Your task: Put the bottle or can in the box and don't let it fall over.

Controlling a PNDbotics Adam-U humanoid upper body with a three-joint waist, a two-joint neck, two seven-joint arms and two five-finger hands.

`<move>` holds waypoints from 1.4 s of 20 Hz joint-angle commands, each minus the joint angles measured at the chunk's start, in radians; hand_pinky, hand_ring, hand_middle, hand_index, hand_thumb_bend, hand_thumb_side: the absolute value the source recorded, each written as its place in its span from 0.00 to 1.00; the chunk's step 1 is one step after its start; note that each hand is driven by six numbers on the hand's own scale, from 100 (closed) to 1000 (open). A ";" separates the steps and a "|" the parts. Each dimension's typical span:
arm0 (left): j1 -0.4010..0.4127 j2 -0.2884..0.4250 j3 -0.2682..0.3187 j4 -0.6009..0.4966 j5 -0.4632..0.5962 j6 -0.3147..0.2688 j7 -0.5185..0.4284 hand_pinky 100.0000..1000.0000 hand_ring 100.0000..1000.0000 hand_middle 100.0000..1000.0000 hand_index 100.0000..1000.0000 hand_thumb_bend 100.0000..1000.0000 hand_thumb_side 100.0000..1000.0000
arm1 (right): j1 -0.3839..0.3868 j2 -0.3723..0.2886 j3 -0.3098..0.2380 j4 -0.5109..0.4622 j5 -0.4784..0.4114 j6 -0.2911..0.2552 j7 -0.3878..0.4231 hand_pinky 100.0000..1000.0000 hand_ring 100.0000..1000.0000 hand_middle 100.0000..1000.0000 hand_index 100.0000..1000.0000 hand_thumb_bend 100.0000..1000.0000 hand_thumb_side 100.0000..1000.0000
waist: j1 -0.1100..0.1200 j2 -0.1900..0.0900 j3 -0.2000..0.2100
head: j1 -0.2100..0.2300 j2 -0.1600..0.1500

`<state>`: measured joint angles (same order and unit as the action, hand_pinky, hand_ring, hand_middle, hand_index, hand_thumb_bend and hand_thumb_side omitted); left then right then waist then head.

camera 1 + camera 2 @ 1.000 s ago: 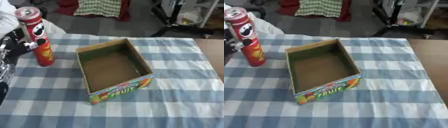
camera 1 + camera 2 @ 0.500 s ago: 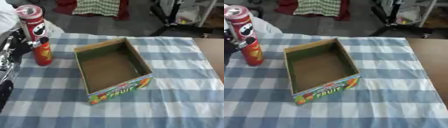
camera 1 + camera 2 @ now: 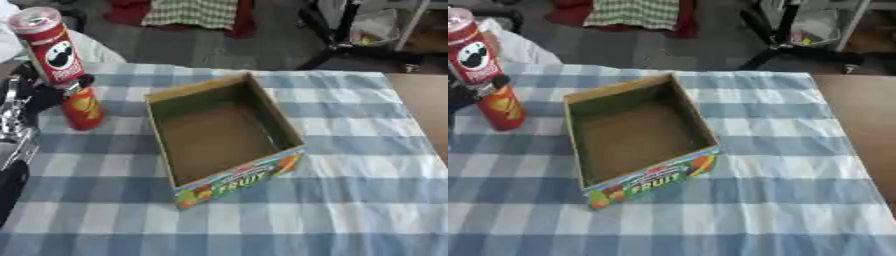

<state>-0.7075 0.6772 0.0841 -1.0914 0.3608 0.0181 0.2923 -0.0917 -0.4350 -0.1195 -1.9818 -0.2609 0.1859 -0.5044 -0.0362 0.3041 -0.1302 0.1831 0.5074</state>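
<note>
We look down on a counter [image 3: 350,165] spread with a blue-and-white checked cloth [image 3: 367,200], which carries everything. Next in size is the open cardboard fruit box [image 3: 223,137], standing askew near the middle with its printed "FRUIT" end toward us and its floor bare, so we judge it is set there ready to receive the can from above.

Our left hand [image 3: 35,92] comes in at the left edge, mostly black with silver parts, and its fingers [image 3: 81,81] are open around the middle of the tall red chip can [image 3: 59,65]. The can stands upright on the cloth, well to the left of the box and apart from it, its foil-ringed top tipped slightly away. We judge a hold at mid-height suits a tall narrow can: it gives control over tilt, which matters when it must not fall over. It still has to be lifted over the near wall of the box and set down on its base.

The left eye view shows the silver links of our arm along the left edge and the whole top of the can; the right eye view crops most of that, leaving only a dark fingertip on the can, but shows more of the bare brown surface [image 3: 859,115] to the right. Our right hand appears in neither view.
</note>
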 commanded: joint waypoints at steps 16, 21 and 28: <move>-0.064 0.007 -0.011 0.010 0.075 -0.049 0.008 1.00 0.83 0.65 0.66 0.71 0.00 | -0.008 -0.008 -0.004 -0.018 -0.001 0.009 0.003 0.86 1.00 0.89 0.75 0.00 0.86 | 0.002 -0.001 -0.012 | 0.006 -0.010; -0.063 0.009 -0.014 0.015 0.101 -0.043 0.006 1.00 0.68 0.49 0.50 0.32 0.00 | -0.006 -0.007 -0.005 -0.018 -0.002 0.008 0.002 0.86 1.00 0.89 0.75 0.00 0.86 | 0.004 -0.004 -0.011 | 0.005 -0.003; -0.064 0.013 -0.018 0.010 0.082 -0.017 0.056 1.00 0.52 0.35 0.34 0.27 0.00 | -0.003 -0.006 -0.006 -0.018 -0.002 0.010 0.003 0.86 1.00 0.90 0.75 0.00 0.86 | 0.005 -0.009 -0.011 | 0.002 0.007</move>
<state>-0.7554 0.6592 0.0713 -1.0670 0.4476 -0.0013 0.3385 -0.0944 -0.4261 -0.1163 -1.9818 -0.2609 0.1937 -0.5014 -0.0334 0.3187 -0.1413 0.1869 0.5102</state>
